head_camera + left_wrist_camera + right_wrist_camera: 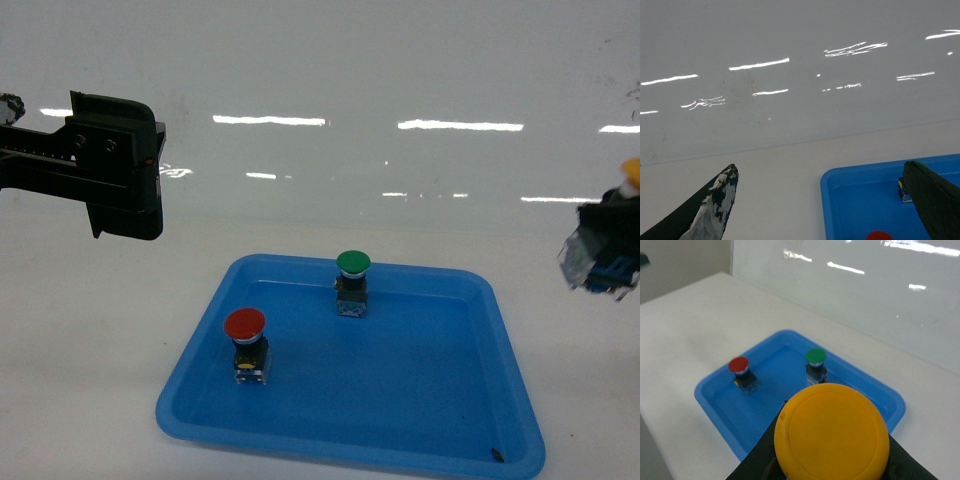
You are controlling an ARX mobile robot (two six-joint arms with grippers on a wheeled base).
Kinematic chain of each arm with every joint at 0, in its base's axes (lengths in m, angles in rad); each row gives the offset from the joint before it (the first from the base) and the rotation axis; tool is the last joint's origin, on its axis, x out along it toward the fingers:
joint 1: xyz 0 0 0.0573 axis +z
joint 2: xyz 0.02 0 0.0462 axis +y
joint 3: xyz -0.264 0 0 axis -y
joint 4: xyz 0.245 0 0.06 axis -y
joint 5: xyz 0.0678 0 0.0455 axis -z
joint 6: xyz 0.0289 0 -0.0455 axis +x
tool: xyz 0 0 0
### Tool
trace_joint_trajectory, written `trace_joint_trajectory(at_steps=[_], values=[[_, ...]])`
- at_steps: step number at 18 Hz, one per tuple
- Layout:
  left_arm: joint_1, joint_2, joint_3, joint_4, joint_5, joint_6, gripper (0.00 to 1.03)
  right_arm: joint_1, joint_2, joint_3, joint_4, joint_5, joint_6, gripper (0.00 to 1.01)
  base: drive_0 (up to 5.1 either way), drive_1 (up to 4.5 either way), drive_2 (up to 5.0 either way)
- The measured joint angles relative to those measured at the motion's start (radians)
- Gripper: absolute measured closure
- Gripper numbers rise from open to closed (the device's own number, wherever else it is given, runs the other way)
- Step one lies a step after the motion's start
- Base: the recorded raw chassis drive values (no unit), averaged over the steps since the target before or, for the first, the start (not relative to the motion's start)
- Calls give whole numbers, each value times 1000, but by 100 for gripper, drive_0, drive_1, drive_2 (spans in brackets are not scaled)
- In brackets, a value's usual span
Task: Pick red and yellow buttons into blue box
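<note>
Right jaws clamp the yellow-capped push-button [831, 431]; left gripper [825, 200] gapes empty. Rigid, light red-capped button [245, 324] near the shallow blue plastic tray's [420, 430] left edge: grasp its blocky base.

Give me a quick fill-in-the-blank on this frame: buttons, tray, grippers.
1. The right gripper is shut on the ____ button.
2. The red button and the green button both stand in the shallow blue ____.
3. The left gripper is ____ and holds nothing.
4. In the head view, the red button sits to the ____ of the green button.

Missing words: yellow; tray; open; left
</note>
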Motion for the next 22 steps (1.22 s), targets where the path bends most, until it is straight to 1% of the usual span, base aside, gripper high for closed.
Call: trace_joint_trajectory(at_steps=[1, 2, 3, 4, 5, 8, 9, 10, 12, 14, 16, 17, 20, 22], values=[[0, 0, 0, 0, 0, 0, 5, -4, -58, -3, -10, -2, 24, 72, 0, 0, 0], [0, 0, 0, 0, 0, 0, 5, -4, -100, -5, -21, -6, 39, 72, 0, 0, 0], [0, 0, 0, 0, 0, 0, 5, -10, -198, -32, -49, -10, 94, 72, 0, 0, 0], [0, 0, 0, 0, 0, 0, 5, -10, -216, -40, -61, -11, 100, 72, 0, 0, 0], [0, 0, 0, 0, 0, 0, 5, -10, -229, -42, -79, -19, 100, 72, 0, 0, 0], [0, 0, 0, 0, 0, 0, 5, -11, -237, -48, -87, -18, 99, 72, 0, 0, 0], [0, 4, 4, -16, 18, -8, 5, -11, -237, -48, -86, -17, 99, 72, 0, 0, 0], [1, 58, 40, -29, 61, -15, 5, -11, -237, -48, -87, -16, 99, 72, 0, 0, 0], [-16, 154, 93, -50, 112, -14, 5, -11, -237, -48, -87, -14, 99, 72, 0, 0, 0], [-43, 243, 136, -53, 141, -9, 5, -16, -237, -48, -86, -14, 99, 72, 0, 0, 0], [-63, 313, 168, -60, 162, 11, 5, -16, -237, -48, -86, -13, 99, 72, 0, 0, 0], [-70, 336, 179, -98, 183, 11, 5, -16, -237, -48, -86, -13, 99, 72, 0, 0, 0], [-86, 371, 183, -103, 196, 11, 5, -16, -237, -48, -86, -14, 99, 72, 0, 0, 0], [-92, 376, 181, -69, 156, 31, 5, -16, -237, -48, -86, -13, 99, 72, 0, 0, 0]])
